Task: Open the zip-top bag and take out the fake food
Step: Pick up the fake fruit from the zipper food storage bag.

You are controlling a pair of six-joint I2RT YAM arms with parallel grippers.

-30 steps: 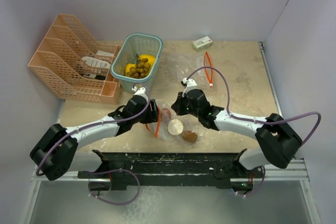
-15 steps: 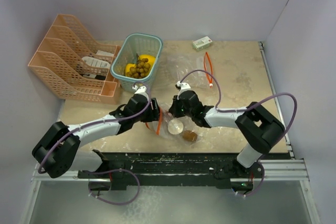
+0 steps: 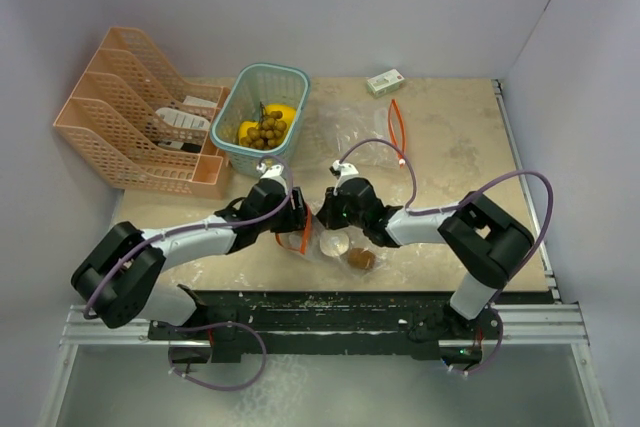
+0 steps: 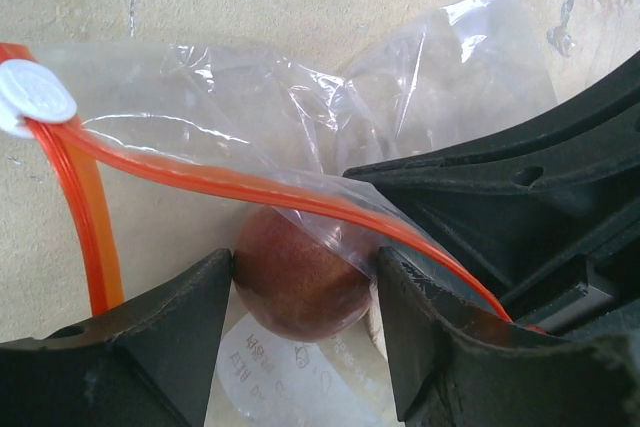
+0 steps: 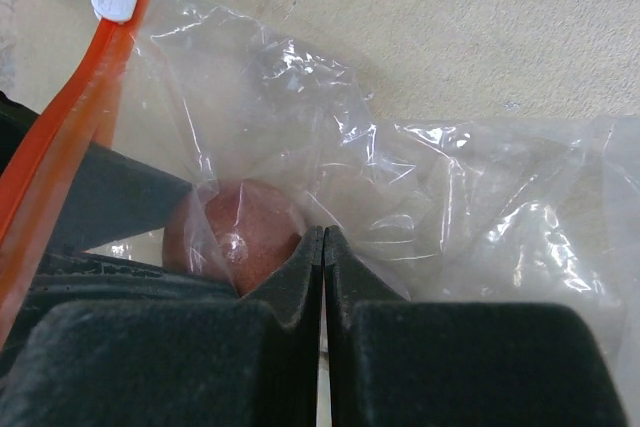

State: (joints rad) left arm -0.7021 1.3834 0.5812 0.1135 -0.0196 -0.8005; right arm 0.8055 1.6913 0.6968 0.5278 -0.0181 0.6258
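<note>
Zip-top bag (image 3: 335, 242) lies at the near middle of the table, right between the two wrists. Around it stand pale lilac-grey walls (image 3: 400, 7) on three sides. The table (image 3: 460, 147) has a mottled beige, stone-look top, scuffed and smeared in places. Back left leans an orange file rack (image 3: 130, 112), and just beside it is a teal basket (image 3: 272, 69) holding yellow fruits (image 3: 283, 114) and a brownish grape cluster (image 3: 265, 132).

Both arms reach inward and nearly meet over the bag. The left gripper (image 4: 305, 277) has its jaws spread, and the red piece (image 4: 300, 287) lies between them inside the clear film, close against each finger. The bag's orange zip strip (image 4: 200, 179) curves across just above it. The right gripper (image 5: 323, 237) is pressed tight together, pinching a puckered fold of the bag's film, with the red piece just beyond its tips.

Also in the bag are a round beige piece (image 3: 333, 245) and, nearer the right arm, a brown piece (image 3: 362, 259). Far back by the wall sits a small white-green box (image 3: 385, 81), right behind another clear bag with an orange zip strip.
</note>
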